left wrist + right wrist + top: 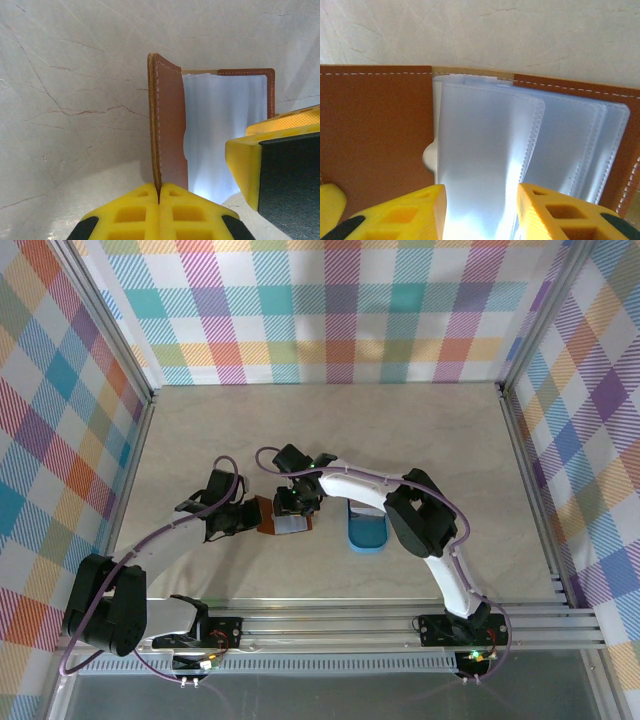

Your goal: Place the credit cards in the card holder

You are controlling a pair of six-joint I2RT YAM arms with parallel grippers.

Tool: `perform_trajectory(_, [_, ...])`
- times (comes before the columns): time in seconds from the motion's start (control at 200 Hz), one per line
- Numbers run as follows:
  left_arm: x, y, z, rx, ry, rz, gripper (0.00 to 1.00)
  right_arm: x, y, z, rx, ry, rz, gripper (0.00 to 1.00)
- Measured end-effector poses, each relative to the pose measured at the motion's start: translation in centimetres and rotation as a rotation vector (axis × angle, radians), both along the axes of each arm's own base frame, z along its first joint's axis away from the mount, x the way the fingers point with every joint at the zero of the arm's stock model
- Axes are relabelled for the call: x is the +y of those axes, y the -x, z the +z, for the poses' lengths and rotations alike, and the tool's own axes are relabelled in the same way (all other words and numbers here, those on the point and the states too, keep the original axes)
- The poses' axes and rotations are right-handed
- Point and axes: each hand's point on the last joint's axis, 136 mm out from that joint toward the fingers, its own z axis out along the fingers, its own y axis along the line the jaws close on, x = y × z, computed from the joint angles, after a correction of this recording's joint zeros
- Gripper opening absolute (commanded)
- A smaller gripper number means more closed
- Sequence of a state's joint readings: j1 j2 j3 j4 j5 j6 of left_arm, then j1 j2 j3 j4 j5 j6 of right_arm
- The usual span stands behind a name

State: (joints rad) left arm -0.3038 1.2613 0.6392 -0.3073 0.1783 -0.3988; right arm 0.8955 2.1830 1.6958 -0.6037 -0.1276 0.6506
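Top external view showed the card holder (pixel 283 519) lying open on the worktop (pixel 330 430), a little toward six o'clock from the worktop's middle. In the left wrist view its brown flap (pixel 170 125) stood upright. At the flap's three o'clock lay the clear plastic sleeves (pixel 220 130), framed by the stitched brown back. The left pincer (pixel 159 200) was clamped on the flap's near edge, its yellow fingers pressed together with the leather between them. From above, it sat at the holder's nine o'clock.

The right pincer (pixel 297 502) hung over the holder from the twelve o'clock side. In the right wrist view its two yellow fingers (pixel 400 215) stood apart, with a frosted sleeve (pixel 487 160) lying flat between and below them. Whether they touched it could not be told, nor whether a card sat inside it. More sleeves fanned out toward three o'clock.

A blue tray (pixel 366 530) lay near the holder at its three o'clock, apart from it.
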Motion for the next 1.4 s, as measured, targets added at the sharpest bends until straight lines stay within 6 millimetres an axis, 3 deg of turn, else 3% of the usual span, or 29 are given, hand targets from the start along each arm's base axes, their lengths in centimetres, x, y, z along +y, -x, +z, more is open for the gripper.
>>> perform_trajectory(0.785, [0.0,0.0,0.0,0.000,-0.002,0.001,0.02,0.2,-0.4,0.3,0.030,-0.040,-0.015,0.45])
perform_trajectory(1.08, [0.1,0.0,-0.1,0.001,-0.007,0.004,0.02,-0.9,-0.2,-0.5,0.020,-0.005,-0.027,0.45])
perform_trajectory(1.395, [0.1,0.0,0.0,0.000,-0.007,0.004,0.02,-1.4,-1.0,1.6,-0.054,-0.005,-0.035,0.50])
